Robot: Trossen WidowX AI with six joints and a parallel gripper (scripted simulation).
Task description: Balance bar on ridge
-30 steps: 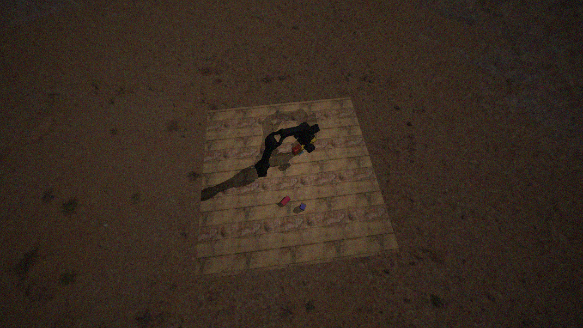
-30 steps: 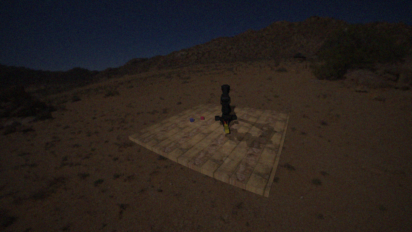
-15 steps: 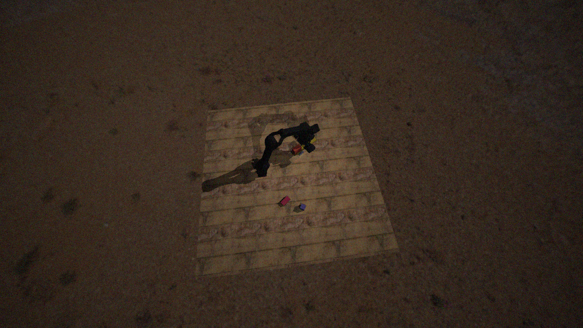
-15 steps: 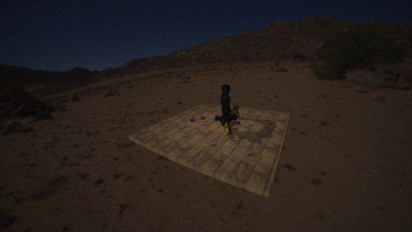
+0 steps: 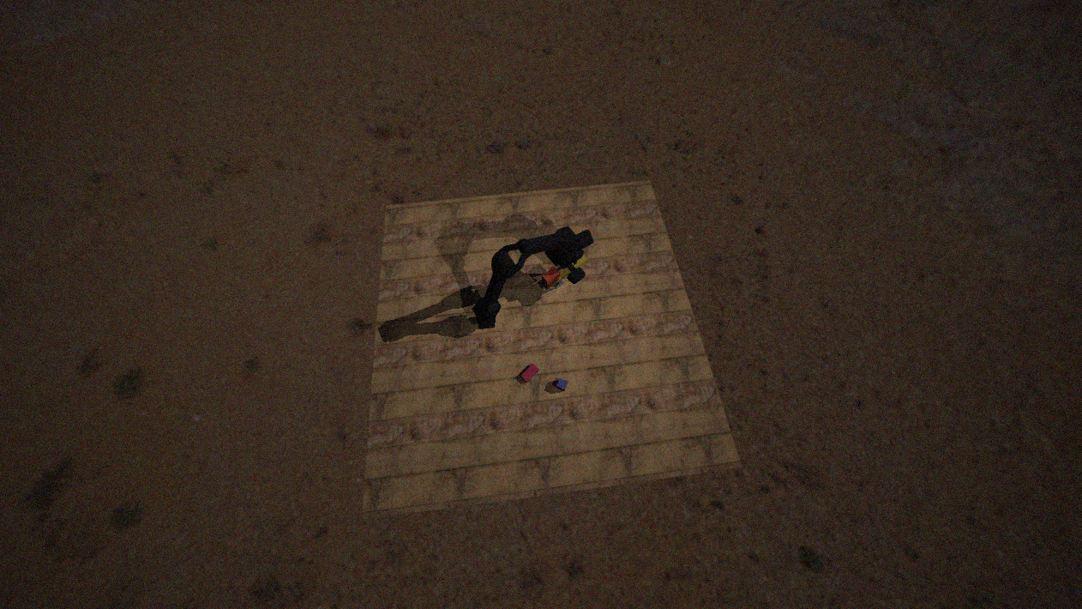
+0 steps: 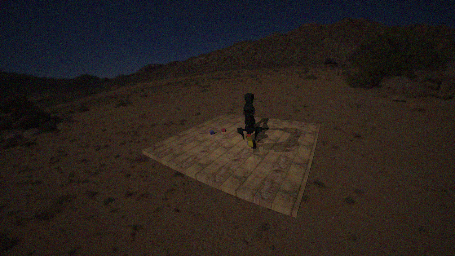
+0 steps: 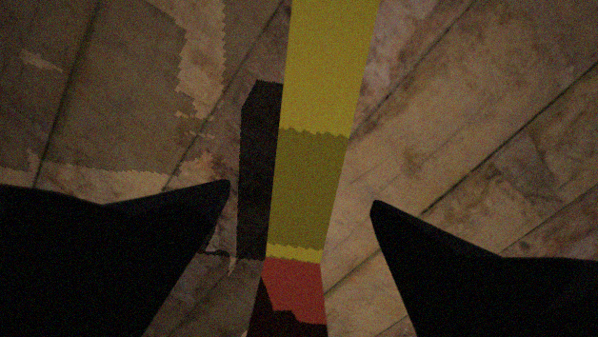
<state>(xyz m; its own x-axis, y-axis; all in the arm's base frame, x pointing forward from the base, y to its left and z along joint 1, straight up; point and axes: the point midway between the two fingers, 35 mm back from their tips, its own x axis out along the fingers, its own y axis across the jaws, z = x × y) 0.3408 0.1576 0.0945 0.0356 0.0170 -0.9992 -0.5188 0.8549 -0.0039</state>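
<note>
I count one yellow bar [image 7: 316,143], one red ridge [image 7: 295,286], one pink block [image 5: 528,371] and one purple block [image 5: 560,383]. That makes four things on one plank counter [image 5: 605,424]. My own fingers number two, spread wide.

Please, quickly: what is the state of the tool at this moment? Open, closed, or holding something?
Tool: open, holding nothing; both fingers stand apart from the yellow bar between them.
</note>
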